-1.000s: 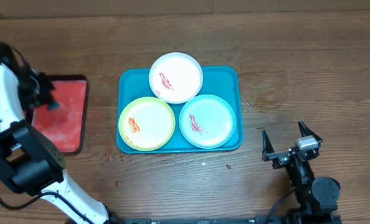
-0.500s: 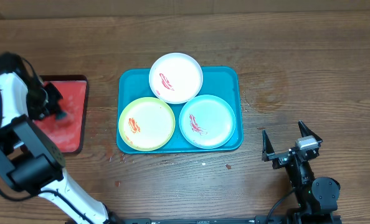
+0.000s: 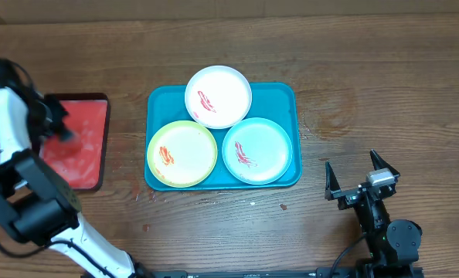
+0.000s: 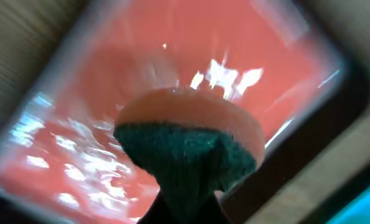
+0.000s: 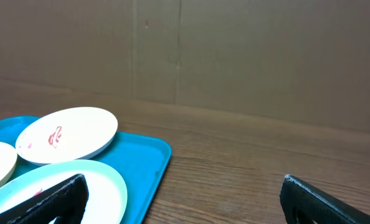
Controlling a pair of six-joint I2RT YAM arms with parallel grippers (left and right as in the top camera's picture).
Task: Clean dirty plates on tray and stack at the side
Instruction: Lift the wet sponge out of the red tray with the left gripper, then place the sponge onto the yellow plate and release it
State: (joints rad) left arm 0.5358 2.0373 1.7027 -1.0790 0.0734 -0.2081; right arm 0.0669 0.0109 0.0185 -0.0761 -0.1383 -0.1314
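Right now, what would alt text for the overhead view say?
A white plate, a yellow-green plate and a blue plate, all sauce-smeared, sit on a teal tray on a wooden table. The left gripper holds a sponge over a red tray; the right gripper sits open at lower right.

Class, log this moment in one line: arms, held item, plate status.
left fingers: shut on sponge over red tray | right fingers: open, empty | white plate, yellow-green plate, blue plate: smeared, unstacked, on teal tray

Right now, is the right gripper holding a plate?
No, the right gripper stands open and empty, clear of the blue tray.
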